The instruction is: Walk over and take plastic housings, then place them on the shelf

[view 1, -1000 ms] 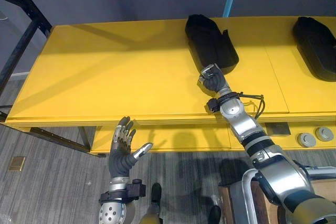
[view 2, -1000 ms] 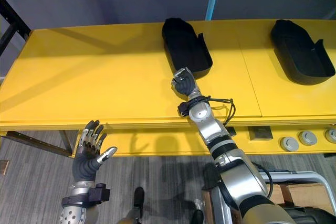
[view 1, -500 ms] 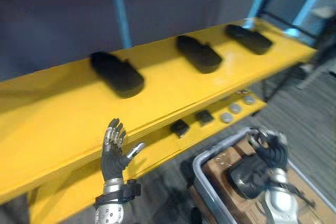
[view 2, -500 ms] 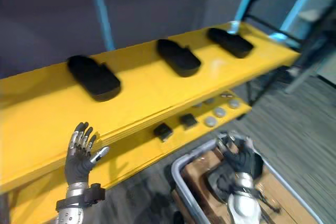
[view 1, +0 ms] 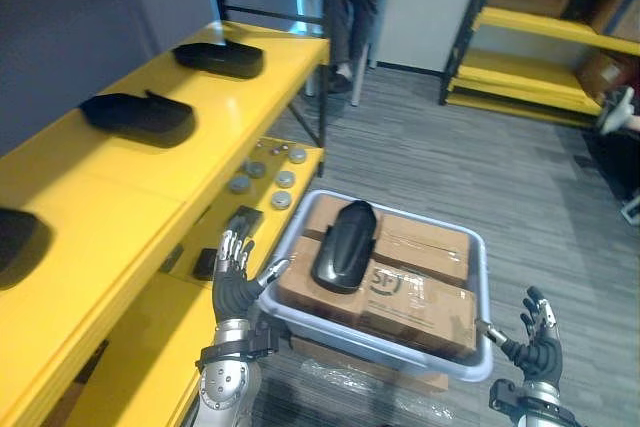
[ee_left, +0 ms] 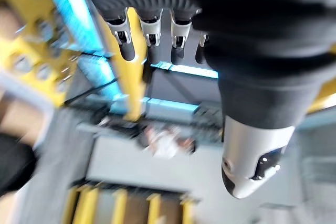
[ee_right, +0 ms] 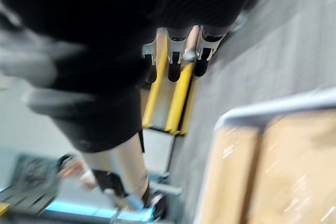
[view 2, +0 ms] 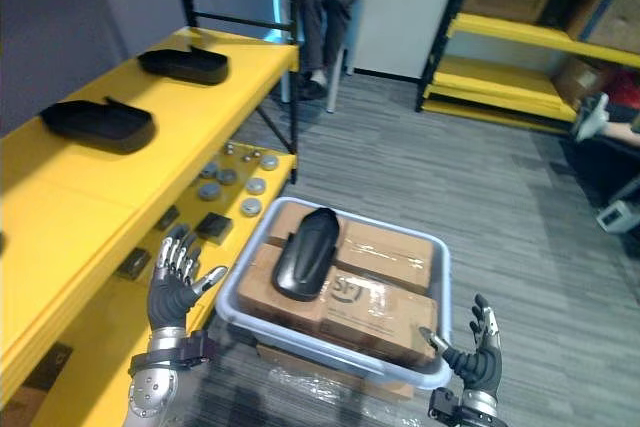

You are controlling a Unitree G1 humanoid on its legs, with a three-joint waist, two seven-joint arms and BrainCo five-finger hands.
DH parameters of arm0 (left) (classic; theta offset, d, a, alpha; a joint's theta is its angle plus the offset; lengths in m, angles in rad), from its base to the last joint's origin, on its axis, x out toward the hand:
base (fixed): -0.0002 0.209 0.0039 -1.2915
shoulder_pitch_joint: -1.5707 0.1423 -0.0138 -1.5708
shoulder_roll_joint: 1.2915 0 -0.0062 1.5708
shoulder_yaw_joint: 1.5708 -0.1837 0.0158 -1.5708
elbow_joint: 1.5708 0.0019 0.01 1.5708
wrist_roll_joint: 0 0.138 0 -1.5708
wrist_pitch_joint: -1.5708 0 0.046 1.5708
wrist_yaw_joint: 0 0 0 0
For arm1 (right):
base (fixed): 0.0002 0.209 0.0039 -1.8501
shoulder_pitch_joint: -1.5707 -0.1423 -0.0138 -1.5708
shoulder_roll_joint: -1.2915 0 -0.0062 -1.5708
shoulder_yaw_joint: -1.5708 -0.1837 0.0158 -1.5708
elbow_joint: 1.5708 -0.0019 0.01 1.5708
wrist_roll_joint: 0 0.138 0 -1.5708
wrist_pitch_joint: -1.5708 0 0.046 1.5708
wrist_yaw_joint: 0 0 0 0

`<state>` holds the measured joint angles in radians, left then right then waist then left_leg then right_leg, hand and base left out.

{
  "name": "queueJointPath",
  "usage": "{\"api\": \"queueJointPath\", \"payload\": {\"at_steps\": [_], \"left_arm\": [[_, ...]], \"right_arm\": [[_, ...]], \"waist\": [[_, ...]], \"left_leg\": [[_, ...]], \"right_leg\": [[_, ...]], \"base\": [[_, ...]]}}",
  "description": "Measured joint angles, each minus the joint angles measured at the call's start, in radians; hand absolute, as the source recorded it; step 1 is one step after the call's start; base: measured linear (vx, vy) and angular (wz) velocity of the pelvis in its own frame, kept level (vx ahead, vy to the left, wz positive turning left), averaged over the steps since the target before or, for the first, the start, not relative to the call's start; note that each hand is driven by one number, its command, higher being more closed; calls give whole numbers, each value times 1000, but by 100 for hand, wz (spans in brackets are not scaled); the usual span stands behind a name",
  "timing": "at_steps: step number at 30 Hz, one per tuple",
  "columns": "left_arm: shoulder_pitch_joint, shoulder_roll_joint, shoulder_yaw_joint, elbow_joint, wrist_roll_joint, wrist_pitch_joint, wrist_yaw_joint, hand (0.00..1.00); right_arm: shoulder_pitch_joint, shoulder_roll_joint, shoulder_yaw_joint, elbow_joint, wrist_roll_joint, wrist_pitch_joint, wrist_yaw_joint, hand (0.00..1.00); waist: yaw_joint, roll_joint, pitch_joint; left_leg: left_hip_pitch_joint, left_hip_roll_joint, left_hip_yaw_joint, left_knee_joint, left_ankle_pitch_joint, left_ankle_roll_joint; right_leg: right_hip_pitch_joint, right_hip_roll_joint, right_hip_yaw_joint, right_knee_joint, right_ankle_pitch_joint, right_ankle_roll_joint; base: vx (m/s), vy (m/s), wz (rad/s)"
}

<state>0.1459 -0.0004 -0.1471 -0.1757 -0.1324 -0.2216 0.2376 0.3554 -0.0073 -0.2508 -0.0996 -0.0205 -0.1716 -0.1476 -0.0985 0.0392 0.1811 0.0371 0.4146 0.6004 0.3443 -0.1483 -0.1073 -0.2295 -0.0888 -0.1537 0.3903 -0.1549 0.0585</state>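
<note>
Plastic housing (view 1: 342, 245) lies on cardboard boxes (view 1: 420, 297) in the grey bin (view 1: 486, 297). I judge it light, rigid and slick, so I'd clasp its long sides. Left hand (view 1: 235, 282) and right hand (view 1: 535, 347) are spread wide and empty.

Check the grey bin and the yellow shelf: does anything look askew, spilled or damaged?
Nothing stands out. One black housing lies slanted on the cardboard boxes in the grey bin; other housings lie flat on the yellow shelf. Left hand and right hand are open, empty.
</note>
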Motion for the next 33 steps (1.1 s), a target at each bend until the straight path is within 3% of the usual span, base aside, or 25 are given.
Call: {"api": "queueJointPath", "payload": {"at_steps": [1, 2, 3, 4, 6, 8, 9, 11, 12, 13, 18, 19, 20, 24, 27, 33], "left_arm": [[2, -7, 3, 3, 1, 0, -1, 0], [1, -7, 11, 28, 4, 0, -3, 0], [-5, -4, 12, 62, 12, 1, -3, 0], [-13, -4, 13, 86, 20, 2, -3, 0], [-20, -11, 25, 170, 46, 8, -3, 0], [-19, -11, 70, 225, 72, 18, 2, 0], [-19, -11, 89, 241, 82, 20, 5, 0], [-13, -7, 149, 290, 138, 38, 37, 0], [-8, -7, 161, 301, 148, 39, 41, 0], [-2, 9, 185, 346, 181, 50, 53, 0], [17, 31, 210, 416, 236, 80, 90, 0], [17, 34, 209, 416, 236, 80, 92, 0], [20, 40, 205, 418, 235, 80, 99, 0], [12, 54, 164, 475, 232, 65, 107, 0], [-11, 63, 110, 610, 210, 47, 104, 0], [-74, 65, 81, 804, 133, 36, 86, 0]], "right_arm": [[-6, -1, 11, 15, 0, 4, 4, 0], [-20, -1, 51, 40, 0, 5, 15, 0], [-25, -1, 62, 51, 0, 5, 17, 0], [-29, -1, 64, 60, 0, 5, 17, 0], [-81, -34, 61, 137, 1, 6, 8, 0], [-137, -56, 69, 207, -1, 15, -3, 0], [-157, -59, 73, 228, -2, 19, -7, 0], [-250, -69, 81, 310, -4, 29, -29, 0], [-276, -75, 86, 331, -4, 32, -36, 0], [-323, -71, 102, 360, -11, 40, -52, 0], [-476, -59, 123, 414, -48, 56, -105, 0], [-515, -59, 123, 434, -51, 61, -117, 0], [-618, -58, 115, 494, -69, 76, -148, 0], [-891, -59, 97, 631, -76, 97, -224, 0], [-1079, -77, 86, 718, -90, 116, -277, 0], [-1265, -139, 54, 888, -90, 137, -333, 0]], "waist": [[4, 5, -1], [7, 12, -2], [4, 11, -1], [3, 9, 0], [14, 7, 6], [30, 4, 17], [38, 4, 17], [70, 12, 34], [77, 20, 38], [95, 12, 49], [148, 1, 102], [158, 1, 111], [187, 0, 129], [225, 2, 192], [241, 1, 227], [276, 2, 256]], "left_leg": [[13, 23, 8, 11, 13, 19], [20, 82, 24, 73, 50, 73], [14, 111, 22, 121, 81, 110], [1, 117, 2, 152, 84, 117], [-94, 34, -193, 232, -3, 26], [-139, -54, -304, 202, -52, -12], [-151, -76, -324, 177, -55, -14], [-157, -136, -341, 12, -1, 45], [-157, -147, -347, -32, 32, 47], [-149, -171, -357, -91, 58, -1], [-160, -274, -426, -248, 163, 29], [-165, -279, -434, -254, 168, 32], [-178, -292, -444, -262, 174, 36], [-198, -314, -464, -274, 184, 44], [-235, -318, -465, -274, 188, 48], [-289, -318, -468, -272, 194, 50]], "right_leg": [[4, 29, 20, -15, 10, -17], [25, 96, 63, -64, 39, -59], [46, 120, 81, -95, 56, -74], [58, 126, 91, -116, 65, -83], [98, 129, 120, -188, 102, -100], [130, 129, 125, -232, 123, -104], [135, 129, 124, -241, 127, -103], [146, 129, 115, -256, 133, -95], [144, 132, 111, -264, 134, -90], [145, 113, 98, -286, 125, -70], [143, 33, 2, -344, 165, -38], [143, 29, -2, -349, 169, -32], [141, 19, -19, -369, 178, -26], [137, 0, -42, -386, 189, -13], [101, -4, -45, -386, 200, -9], [48, -3, -47, -386, 215, -3]], "base": [[72, -407, -150], [82, -329, -130], [102, -312, -111], [88, -185, -56], [76, -167, -39], [32, -27, -13], [6, 33, 1], [-25, 56, 9], [-42, 108, 22], [-27, 108, 31], [23, 114, 60], [49, 107, 46], [41, 79, 33], [40, 66, 21], [8, 55, 2], [0, 0, 0]]}}
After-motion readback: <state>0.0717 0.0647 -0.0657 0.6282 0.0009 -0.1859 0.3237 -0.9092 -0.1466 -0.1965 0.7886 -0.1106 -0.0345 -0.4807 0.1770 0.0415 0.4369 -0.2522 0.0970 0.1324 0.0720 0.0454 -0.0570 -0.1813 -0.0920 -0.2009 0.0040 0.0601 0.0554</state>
